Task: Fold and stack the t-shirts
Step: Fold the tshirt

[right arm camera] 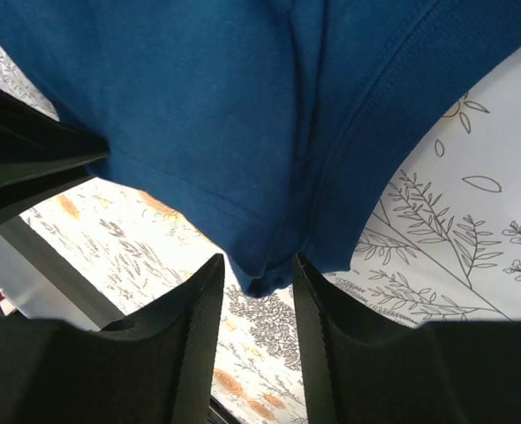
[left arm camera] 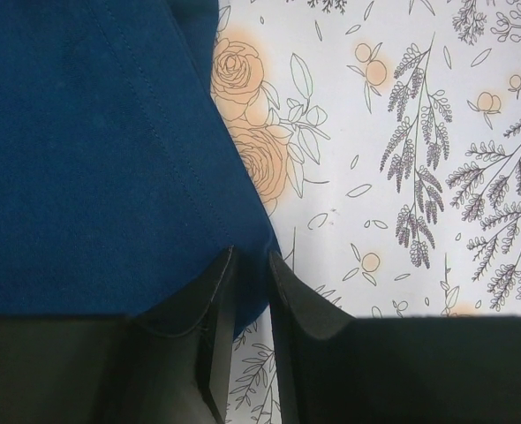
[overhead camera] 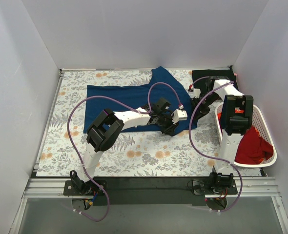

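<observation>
Navy t-shirt (overhead camera: 110, 90), edge between left claw's open fingers, corner at right claw's open fingers

Navy blue t-shirt (overhead camera: 119, 97) spread mostly flat across the far middle of the floral cover (overhead camera: 134, 151), one sleeve pointing away, its near right corner gathered and lying on the cover; black t-shirt (overhead camera: 212, 75) lying flat at the far right corner; red t-shirt (overhead camera: 254, 144) crumpled inside the white basket (overhead camera: 271, 158).
</observation>
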Robot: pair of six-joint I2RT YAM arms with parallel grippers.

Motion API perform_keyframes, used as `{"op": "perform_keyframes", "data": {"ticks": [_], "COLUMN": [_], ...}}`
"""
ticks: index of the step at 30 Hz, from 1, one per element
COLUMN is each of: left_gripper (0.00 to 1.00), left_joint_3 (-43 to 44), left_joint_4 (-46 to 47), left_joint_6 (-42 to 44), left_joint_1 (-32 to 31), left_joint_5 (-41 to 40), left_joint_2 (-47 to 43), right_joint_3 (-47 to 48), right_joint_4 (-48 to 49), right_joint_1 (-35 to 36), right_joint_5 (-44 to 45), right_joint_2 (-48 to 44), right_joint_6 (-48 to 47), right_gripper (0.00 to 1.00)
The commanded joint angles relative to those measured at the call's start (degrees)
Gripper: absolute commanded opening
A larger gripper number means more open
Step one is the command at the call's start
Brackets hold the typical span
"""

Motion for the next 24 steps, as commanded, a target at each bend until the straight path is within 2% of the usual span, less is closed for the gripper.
{"op": "perform_keyframes", "data": {"ticks": [1,4,5,7,8,9,13,24], "left_gripper": [0.19,0.18,0.18,0.15,0.13,0.11,0.01,0.0], "left_joint_3": [0.03,0.21,0.12,0.21,0.29,0.21,1.34,7.41], "left_joint_4": [-4.75,-4.93,-5.02,-5.11,-5.19,-5.28,-5.55,-7.74], "left_joint_6": [-0.44,-0.09,-0.01,0.17,0.08,0.17,-0.35,-2.9], "left_joint_1": [-0.75,-0.75,-0.75,-0.75,-0.75,-0.75,-0.14,3.9], "left_joint_5": [-1.29,-1.55,-1.64,-1.64,-1.56,-1.64,-1.47,2.13], "left_joint_2": [1.55,1.55,1.72,1.64,1.64,1.46,-0.47,-5.22], "right_joint_3": [0.82,0.91,0.91,1.26,1.43,1.7,3.72,10.4], "right_joint_4": [0.57,0.3,0.3,0.3,0.22,0.13,-0.31,-0.58], "right_joint_1": [0.1,0.1,1.58,1.59,1.51,1.5,1.59,1.68], "right_joint_5": [0.23,-0.2,-0.12,-0.64,-0.91,-1.87,-4.68,-12.33], "right_joint_2": [0.61,0.7,0.53,0.53,0.27,0.09,-1.75,-4.04], "right_joint_6": [0.79,0.88,0.79,0.7,0.7,0.7,0.7,1.14], "right_gripper": [0.42,0.36,0.28,0.2,0.08,0.01,0.01,0.01]}}
